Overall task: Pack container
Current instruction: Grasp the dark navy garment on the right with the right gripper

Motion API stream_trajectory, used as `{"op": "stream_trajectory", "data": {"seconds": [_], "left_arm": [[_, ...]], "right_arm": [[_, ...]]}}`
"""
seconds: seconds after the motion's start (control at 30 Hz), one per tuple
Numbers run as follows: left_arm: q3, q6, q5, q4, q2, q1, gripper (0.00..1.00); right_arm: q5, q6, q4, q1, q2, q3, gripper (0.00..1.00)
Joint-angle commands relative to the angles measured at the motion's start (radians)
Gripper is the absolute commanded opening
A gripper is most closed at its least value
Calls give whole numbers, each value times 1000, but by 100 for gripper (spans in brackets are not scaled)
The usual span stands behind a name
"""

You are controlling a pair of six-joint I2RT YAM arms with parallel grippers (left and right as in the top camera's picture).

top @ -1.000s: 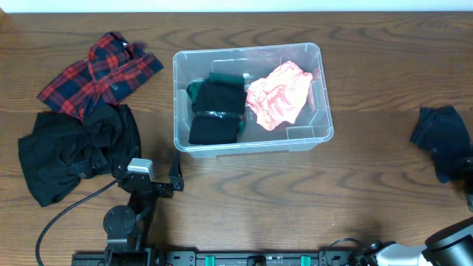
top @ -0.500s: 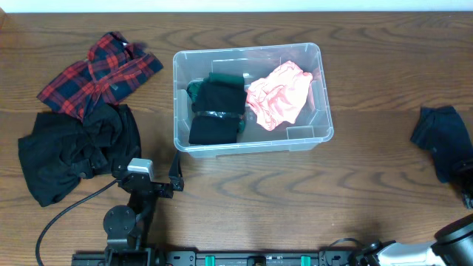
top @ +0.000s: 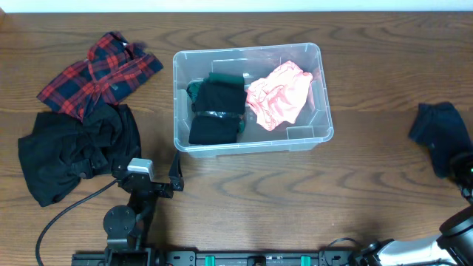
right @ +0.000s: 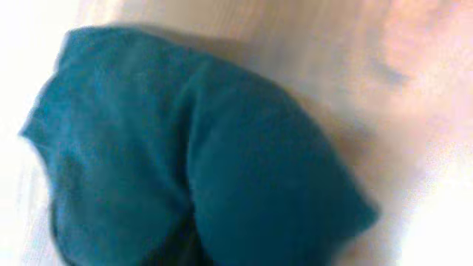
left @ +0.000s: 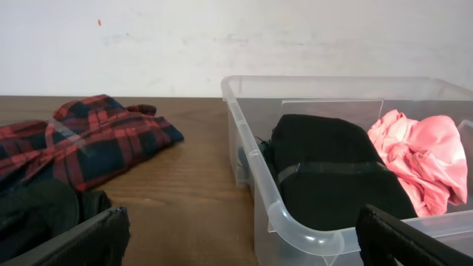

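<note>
— What had changed on your left side since a second before?

— Nothing. The plaid shirt (top: 100, 74) lay near the far left corner of the table (top: 355, 192), with the black garment (top: 74, 151) just beside it on the near side. Your left gripper (left: 242, 229) sat by the near edge, jaws spread wide with nothing between them, as before.

— And the container (top: 295, 140)?

— It stood where it had been, mid-table toward the far edge. It held a black folded garment (top: 216, 111) over a green item (top: 194, 90) on its left side and a pink cloth (top: 279, 94) on its right.

— The right side?

— There you had moved. The dark blue cloth (top: 436, 129) at the table's right edge had changed outline a little. Your right gripper (top: 465, 168) was at its near right part, half out of the overhead view. The wrist view was a blur of blue cloth, but those jaws were nearly shut on it, though I couldn't tell whether they were still closing.
</note>
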Motion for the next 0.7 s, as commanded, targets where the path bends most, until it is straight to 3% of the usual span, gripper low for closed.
{"op": "stream_trajectory", "data": {"seconds": [0.0, 0.37, 0.67], "left_arm": [[-19, -2, 6, -32, -1, -3, 98], [-19, -2, 6, -32, -1, -3, 98], [-19, -2, 6, -32, -1, -3, 98]], "right_arm": [[-107, 41, 6, 56, 11, 6, 1], [-440, 198, 2, 277, -183, 127, 1], [-471, 339, 47, 529, -438, 221, 1]]}}
